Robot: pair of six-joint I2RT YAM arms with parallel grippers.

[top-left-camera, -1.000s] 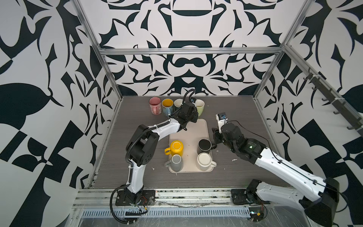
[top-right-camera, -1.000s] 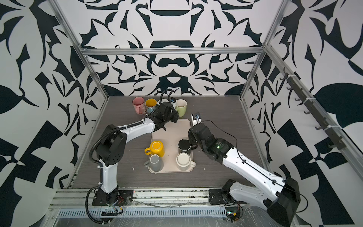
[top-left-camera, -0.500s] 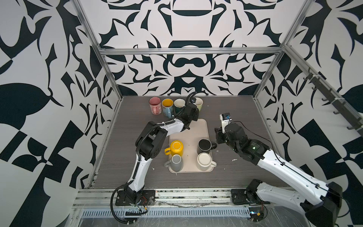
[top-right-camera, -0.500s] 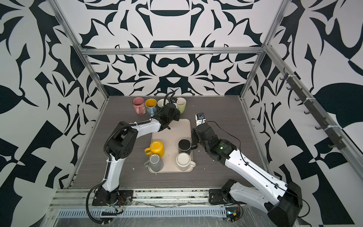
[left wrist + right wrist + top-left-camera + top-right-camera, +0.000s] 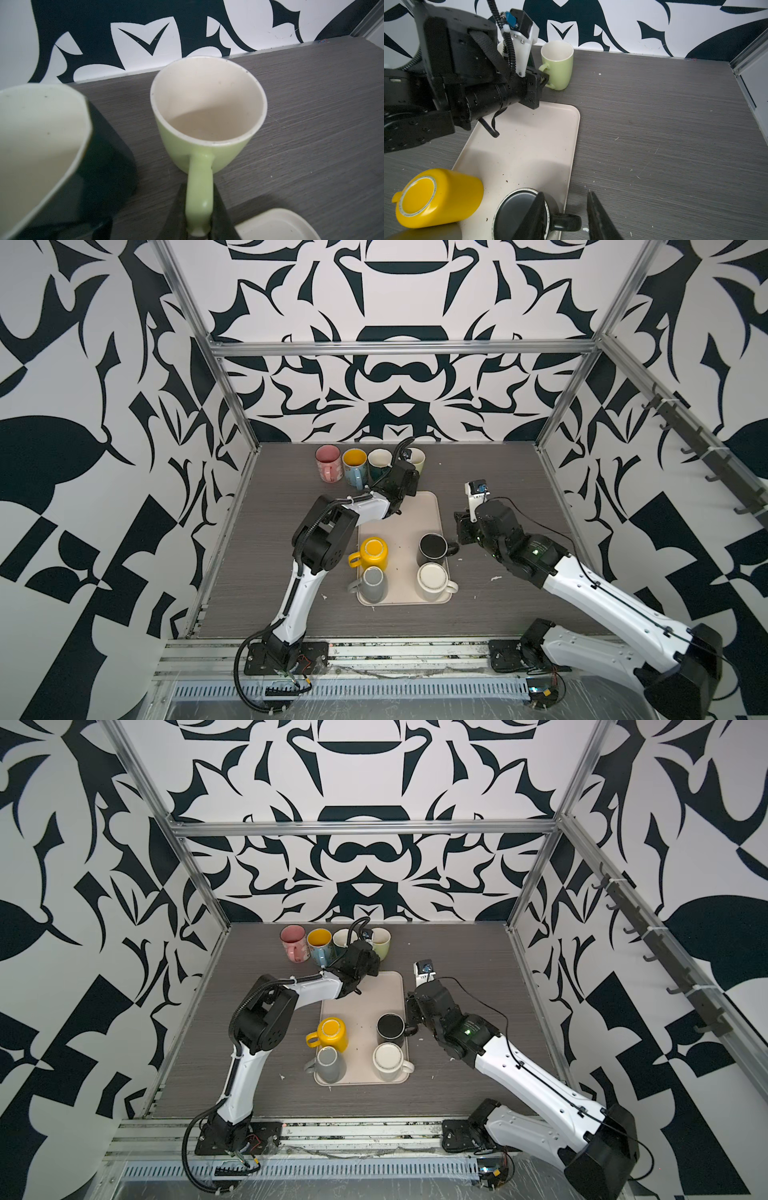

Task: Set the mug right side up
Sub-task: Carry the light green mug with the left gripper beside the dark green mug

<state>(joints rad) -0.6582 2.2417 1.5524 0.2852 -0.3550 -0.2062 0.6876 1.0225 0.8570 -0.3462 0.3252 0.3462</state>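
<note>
A light green mug (image 5: 417,458) (image 5: 207,108) stands upright, mouth up, on the table at the right end of the back row. My left gripper (image 5: 200,199) (image 5: 409,472) is shut on its handle (image 5: 199,182), with a dark finger on each side. A black mug (image 5: 519,214) (image 5: 432,549) stands upside down on the right side of the beige tray (image 5: 529,145). Its handle (image 5: 566,222) points off the tray edge. My right gripper (image 5: 565,194) (image 5: 411,1027) is open, one finger over the mug's base and one beyond the handle.
Upside down on the tray (image 5: 419,510) are also a yellow mug (image 5: 374,551), a grey mug (image 5: 372,583) and a white mug (image 5: 432,580). In the back row stand a pink mug (image 5: 327,462), a blue mug (image 5: 355,466) and a dark green mug (image 5: 379,462). The back wall is close behind.
My left arm's elbow has swung in towards the tray and its gripper has pushed a little further back with the green mug. The right gripper has drifted slightly right beside the black mug.
</note>
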